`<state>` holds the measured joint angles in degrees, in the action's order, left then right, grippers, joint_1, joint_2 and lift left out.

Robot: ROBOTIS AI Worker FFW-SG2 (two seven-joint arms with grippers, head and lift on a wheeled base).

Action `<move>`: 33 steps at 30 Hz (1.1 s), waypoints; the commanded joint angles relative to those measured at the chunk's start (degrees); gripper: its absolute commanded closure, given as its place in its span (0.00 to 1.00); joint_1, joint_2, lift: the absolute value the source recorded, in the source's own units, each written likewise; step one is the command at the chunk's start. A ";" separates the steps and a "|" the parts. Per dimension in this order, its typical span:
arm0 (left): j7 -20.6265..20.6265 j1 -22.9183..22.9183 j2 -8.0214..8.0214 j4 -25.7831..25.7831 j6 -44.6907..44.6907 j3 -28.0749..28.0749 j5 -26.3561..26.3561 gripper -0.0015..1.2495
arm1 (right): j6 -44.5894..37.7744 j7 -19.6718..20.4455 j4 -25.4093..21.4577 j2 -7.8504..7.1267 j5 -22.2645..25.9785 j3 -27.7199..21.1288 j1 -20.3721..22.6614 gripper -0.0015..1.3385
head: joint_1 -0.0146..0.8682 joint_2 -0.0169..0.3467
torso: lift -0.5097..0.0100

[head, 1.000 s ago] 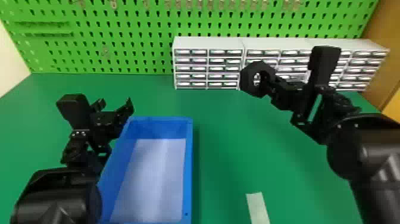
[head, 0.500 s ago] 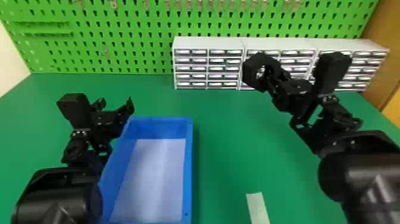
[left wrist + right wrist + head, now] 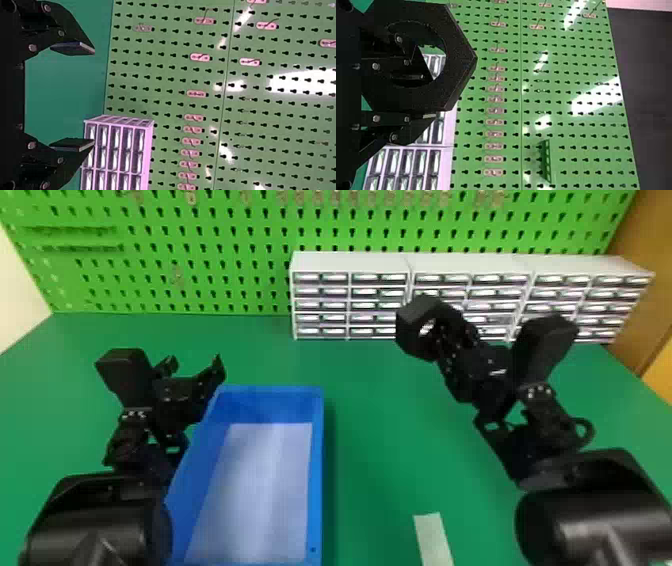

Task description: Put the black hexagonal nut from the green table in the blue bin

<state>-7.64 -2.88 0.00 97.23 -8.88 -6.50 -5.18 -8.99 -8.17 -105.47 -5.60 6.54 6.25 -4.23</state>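
Black hexagonal nut (image 3: 415, 312) is up off the green table (image 3: 375, 440), beyond the blue bin (image 3: 316, 490) and to its right, well apart from it. Nut is outside the bin.

Right gripper (image 3: 442, 332) has it: pincer clamped on one side of the ring. Right wrist view, right gripper (image 3: 429, 96): one finger goes through the hole, the other sits on the outside, ring wall between them. Hex face is turned to that camera, hole visible. Right arm (image 3: 590, 525) comes in well right of the bin and angles up past its far end.

Left gripper (image 3: 194, 362) is at the bin's far left corner, just beside and above the rim. Pincer apart. Left wrist view, left gripper (image 3: 94, 96): two flat fingers with a wide gap, nothing between them. Left arm (image 3: 95, 520) runs along the bin's left side. Can't tell if it touches the wall.

Bin has blue walls and a pale floor (image 3: 255, 490). Pale strip (image 3: 432, 540) lies flat on the table, right of the bin near its near end. White drawer cabinets (image 3: 350, 262) stand in a row beyond the bin, running off to its right. Green pegboard (image 3: 225, 220) is upright behind them, beyond the bin too.
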 commanded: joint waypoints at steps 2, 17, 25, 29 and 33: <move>-0.01 0.06 -0.15 -0.02 -0.09 0.00 0.00 0.35 | 1.16 0.00 0.00 0.59 -1.62 0.78 1.77 0.79 | 0.79 0.19 | 0.79; 0.08 0.06 -0.15 -0.02 0.00 0.00 0.00 0.35 | -1.56 0.00 1.41 -1.70 -0.04 7.11 0.10 0.79 | 0.79 0.19 | 0.79; -0.01 0.06 -0.15 -0.02 0.00 -0.09 -0.09 0.35 | -3.41 0.00 2.73 -2.40 3.12 10.45 -2.97 0.79 | 0.79 0.19 | 0.79; -0.01 0.06 -0.15 -0.02 0.00 -0.09 -0.09 0.35 | -3.85 0.00 3.25 -2.49 3.74 11.42 -4.29 0.79 | 0.79 0.19 | 0.79; -0.01 0.06 -0.15 -0.02 0.00 -0.18 -0.18 0.35 | -4.64 -0.09 4.13 -1.96 4.79 11.95 -5.26 0.79 | 0.79 0.19 | 0.79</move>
<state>-7.64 -2.81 0.00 97.20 -8.88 -6.60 -5.30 -12.98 -8.24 -102.09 -7.95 10.48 17.63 -8.57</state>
